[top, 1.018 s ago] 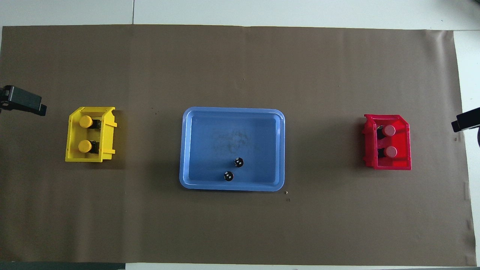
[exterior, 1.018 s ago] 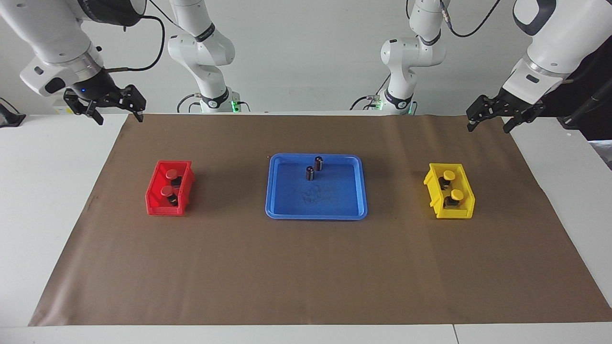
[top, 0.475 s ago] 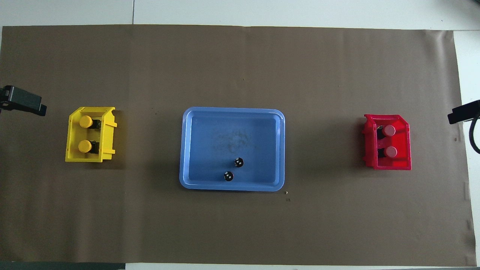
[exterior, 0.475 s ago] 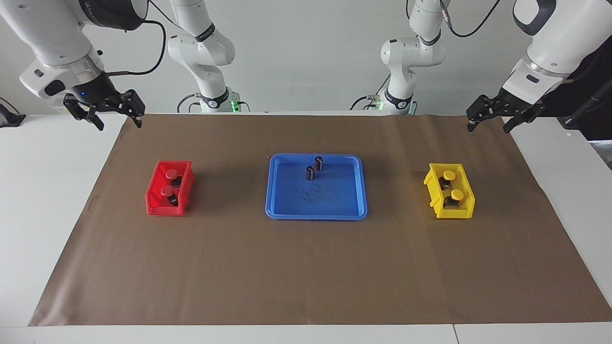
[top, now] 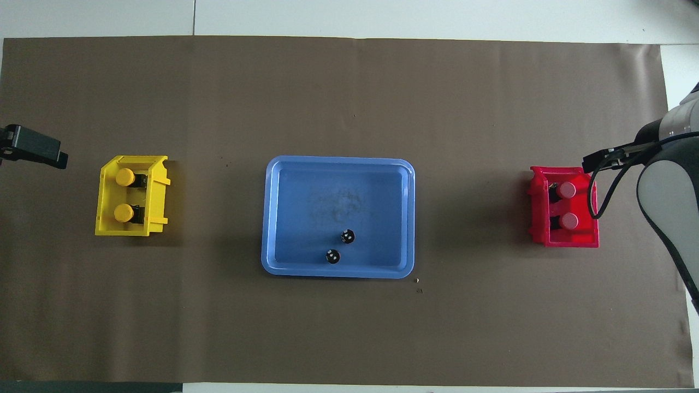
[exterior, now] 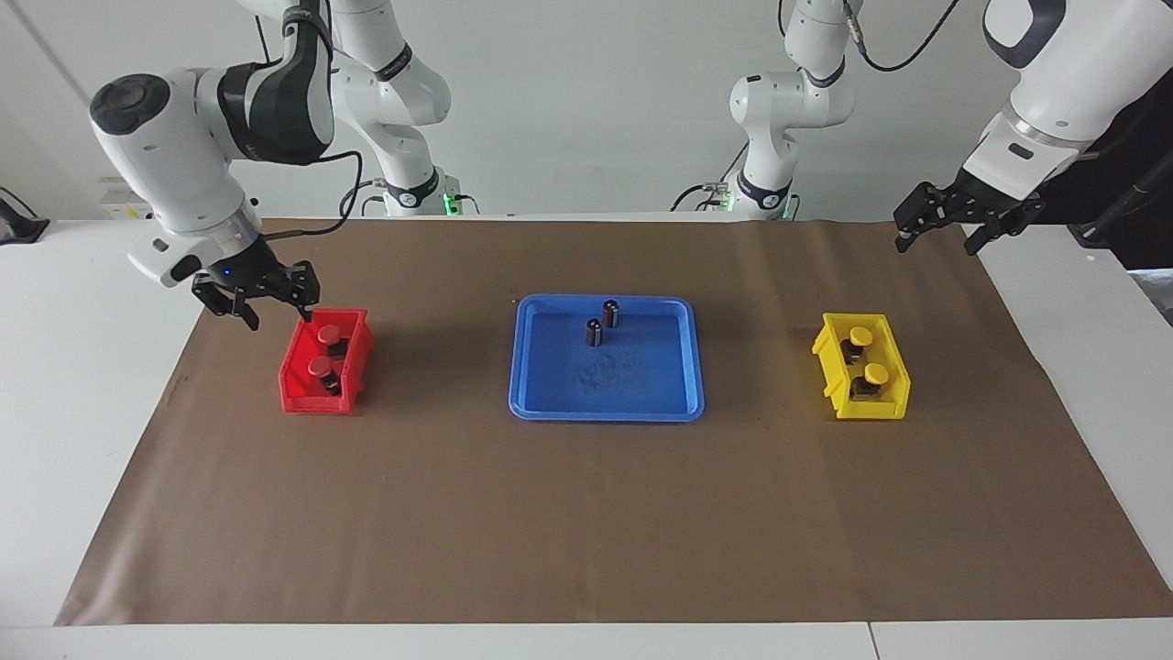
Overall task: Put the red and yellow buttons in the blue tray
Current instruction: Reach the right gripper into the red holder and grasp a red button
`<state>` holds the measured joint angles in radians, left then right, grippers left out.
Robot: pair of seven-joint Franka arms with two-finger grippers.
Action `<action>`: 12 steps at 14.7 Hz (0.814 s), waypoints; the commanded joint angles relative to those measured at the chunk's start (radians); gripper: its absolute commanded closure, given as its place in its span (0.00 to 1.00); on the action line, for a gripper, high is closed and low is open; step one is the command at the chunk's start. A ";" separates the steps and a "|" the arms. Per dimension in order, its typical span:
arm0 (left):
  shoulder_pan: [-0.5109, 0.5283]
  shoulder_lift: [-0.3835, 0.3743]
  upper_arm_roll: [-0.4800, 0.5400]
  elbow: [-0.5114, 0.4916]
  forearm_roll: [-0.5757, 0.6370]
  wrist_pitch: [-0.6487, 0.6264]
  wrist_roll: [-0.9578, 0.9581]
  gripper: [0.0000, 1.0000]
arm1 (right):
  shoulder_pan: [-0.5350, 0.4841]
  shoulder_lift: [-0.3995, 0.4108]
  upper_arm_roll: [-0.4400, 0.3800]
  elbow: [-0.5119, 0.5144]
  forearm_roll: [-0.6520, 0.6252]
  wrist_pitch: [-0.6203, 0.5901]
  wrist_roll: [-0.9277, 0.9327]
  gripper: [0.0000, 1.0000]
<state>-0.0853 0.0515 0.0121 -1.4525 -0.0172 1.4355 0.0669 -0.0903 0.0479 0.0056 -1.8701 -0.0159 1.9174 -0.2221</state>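
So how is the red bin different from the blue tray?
The red bin is small with tall walls; the blue tray is bigger, flat and shallow. The red bin holds two red buttons; the blue tray holds two dark cylinders. Both rest on the brown paper.

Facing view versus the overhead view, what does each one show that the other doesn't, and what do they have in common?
Only the facing view shows both arm bases, the left gripper open and waiting over the mat's corner at the left arm's end, and the right gripper hanging open just above the red bin.

Only the overhead view shows the black, light-flecked tops of the two dark cylinders straight on.

Both show the blue tray holding only those cylinders, two red buttons in the red bin and two yellow buttons in the yellow bin.
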 commanded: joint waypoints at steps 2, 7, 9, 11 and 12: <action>-0.001 -0.028 0.002 -0.031 0.003 -0.003 -0.010 0.00 | -0.022 -0.007 0.004 -0.127 0.024 0.127 -0.003 0.34; -0.001 -0.028 0.002 -0.031 0.003 -0.003 -0.010 0.00 | -0.022 0.015 0.004 -0.242 0.059 0.305 0.000 0.35; -0.001 -0.028 0.002 -0.031 0.003 -0.003 -0.012 0.00 | -0.022 0.007 0.004 -0.274 0.059 0.324 0.000 0.35; -0.001 -0.028 0.002 -0.031 0.003 -0.003 -0.010 0.00 | -0.031 0.001 0.004 -0.306 0.059 0.363 -0.002 0.35; -0.001 -0.028 0.002 -0.031 0.003 -0.003 -0.010 0.00 | -0.035 0.012 0.004 -0.307 0.059 0.368 -0.002 0.35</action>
<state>-0.0853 0.0515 0.0121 -1.4525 -0.0172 1.4355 0.0668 -0.1035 0.0766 0.0019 -2.1365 0.0202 2.2521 -0.2212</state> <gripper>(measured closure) 0.000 0.348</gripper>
